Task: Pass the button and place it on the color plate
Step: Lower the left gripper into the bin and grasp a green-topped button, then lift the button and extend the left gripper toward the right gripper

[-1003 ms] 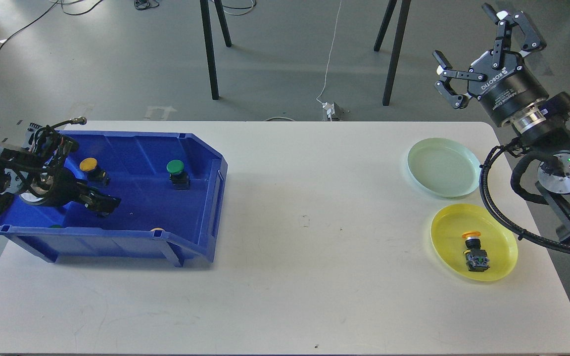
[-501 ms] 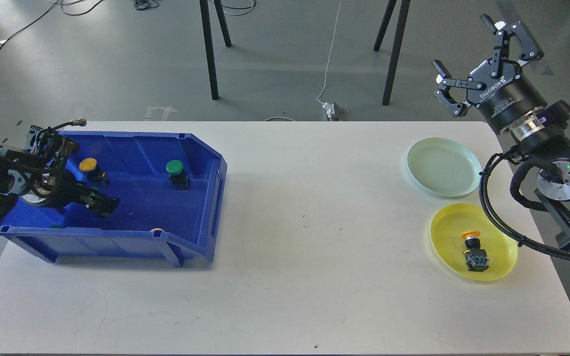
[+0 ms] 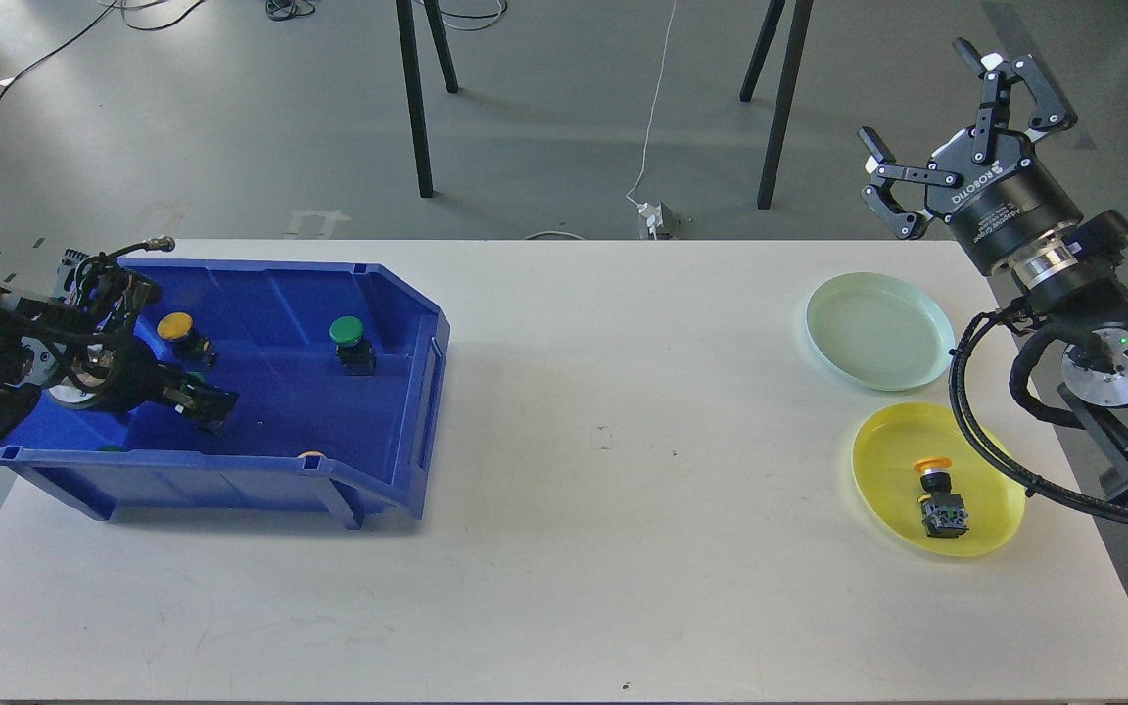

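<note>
A blue bin [image 3: 407, 392] at the table's left holds a yellow-capped button [image 3: 175, 327], a green-capped button [image 3: 348, 334], and two caps barely showing behind its near wall. My left gripper [image 3: 200, 401] is low inside the bin by the yellow button; its dark fingers cannot be told apart, and a bit of green shows beside them. My right gripper [image 3: 916, 93] is open and empty, held high beyond the table's far right corner. A pale green plate [image 3: 877, 331] is empty. A yellow plate [image 3: 990, 509] holds an orange-capped button [image 3: 938, 494].
The white table [image 3: 603, 509] spans the view. Black stand legs [image 3: 414, 98] and a white cable with a plug [image 3: 654, 215] are on the floor behind it. My right arm's cable loop [image 3: 965, 411] hangs over the yellow plate's edge.
My left gripper has shifted slightly down inside the bin, and a bit of green now shows beside it. My right gripper wavered slightly and stays open.
</note>
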Robot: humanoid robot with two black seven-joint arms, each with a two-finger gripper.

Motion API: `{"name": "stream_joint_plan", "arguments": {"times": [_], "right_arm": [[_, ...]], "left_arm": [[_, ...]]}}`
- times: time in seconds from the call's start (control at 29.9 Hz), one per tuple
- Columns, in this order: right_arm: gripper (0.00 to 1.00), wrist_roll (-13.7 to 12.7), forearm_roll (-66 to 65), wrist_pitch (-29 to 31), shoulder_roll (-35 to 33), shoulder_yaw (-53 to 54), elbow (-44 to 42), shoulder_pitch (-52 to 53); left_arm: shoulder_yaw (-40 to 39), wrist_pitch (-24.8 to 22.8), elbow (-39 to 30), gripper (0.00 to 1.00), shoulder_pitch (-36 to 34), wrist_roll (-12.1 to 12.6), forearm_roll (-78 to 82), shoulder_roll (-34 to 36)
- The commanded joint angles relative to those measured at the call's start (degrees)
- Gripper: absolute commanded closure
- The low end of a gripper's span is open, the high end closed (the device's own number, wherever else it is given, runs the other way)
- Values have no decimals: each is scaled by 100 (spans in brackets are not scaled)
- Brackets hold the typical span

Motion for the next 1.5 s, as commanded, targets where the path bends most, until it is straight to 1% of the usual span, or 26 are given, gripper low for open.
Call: {"name": "stream_joint_plan", "arguments": {"times": [0.0,0.03,0.07,0.1,0.17,0.37,0.5,0.7,0.77,0.84,1.0,1.1,1.27,1.37,1.47], "right_arm": [[1,5,0,8,0,1,0,-31],[1,5,0,8,0,1,0,-40],[1,5,0,8,0,1,0,-40],[1,5,0,8,0,-7,0,-40],[1,5,0,8,0,1,0,-40],[1,14,0,8,-9,1,0,-49],[1,22,0,8,-9,1,0,-75],[1,22,-8,8,-9,1,0,-75],[1,22,-8,8,-9,1,-9,-75],[1,22,-8,8,-9,1,-9,-75],[1,22,-8,8,-9,-7,-18,-75],[1,22,-8,8,0,1,-18,-84],[1,22,-8,8,-9,1,-18,-84],[1,22,-8,8,-9,1,-18,-84],[1,14,27,17,-17,28,-18,-101]], "left_arm": [[0,0,4,33,9,0,-4,9],[0,0,-5,38,18,0,5,9],[0,0,4,47,18,0,5,9],[0,0,4,51,18,0,5,9],[0,0,4,55,26,0,14,9],[0,0,-5,74,18,0,23,17],[0,0,-14,79,18,0,23,44],[-9,0,-128,79,-17,0,31,35],[-18,0,-303,79,-52,0,23,96],[-35,0,-671,79,-70,0,14,280],[-88,0,-1989,79,-175,0,-398,1044],[-106,0,-2578,79,-281,0,-688,1466],[-114,0,-3782,79,-395,0,-1479,2318],[-167,0,-4634,78,-527,0,-2163,2898],[-237,0,-5277,78,-694,0,-2631,3260]]}}
